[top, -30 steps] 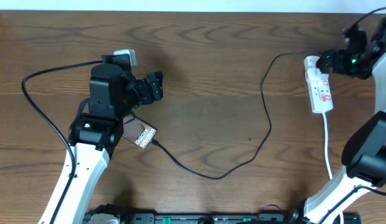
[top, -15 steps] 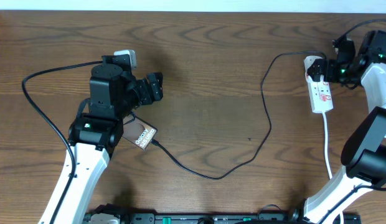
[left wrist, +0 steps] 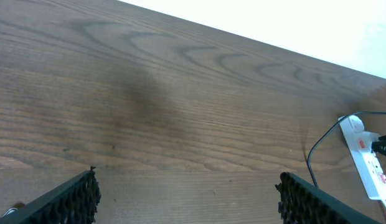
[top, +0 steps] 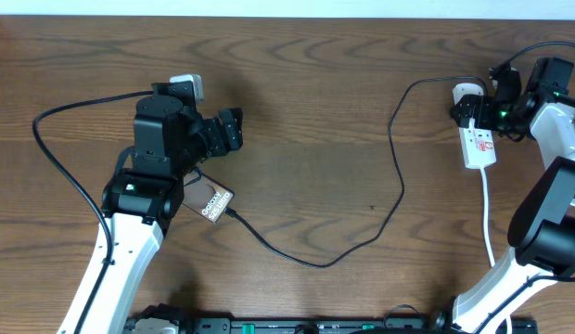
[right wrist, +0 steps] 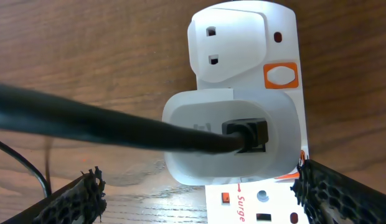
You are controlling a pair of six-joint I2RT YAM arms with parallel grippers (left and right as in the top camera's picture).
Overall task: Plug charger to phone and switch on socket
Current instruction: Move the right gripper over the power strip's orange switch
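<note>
The phone (top: 209, 200) lies flat on the table, partly under my left arm. The black charger cable (top: 399, 190) runs from the phone's lower right end, loops across the table and ends in a white adapter (right wrist: 233, 140) plugged into the socket strip (top: 480, 144). My right gripper (top: 478, 109) is open over the strip's far end, and its fingers (right wrist: 205, 199) straddle the adapter and the strip (right wrist: 243, 43). An orange switch (right wrist: 280, 76) sits beside the adapter. My left gripper (top: 230, 130) is open and empty above the table, just beyond the phone, and its jaws also show in the left wrist view (left wrist: 190, 199).
The strip's white cord (top: 487, 213) runs toward the near edge at the right. The strip (left wrist: 367, 165) and the cable (left wrist: 317, 155) also show far right in the left wrist view. My left arm's own black cable (top: 56, 158) loops at the left.
My right gripper has swung from the right of the strip's far end to over it. The left arm, phone and cable have not moved.
</note>
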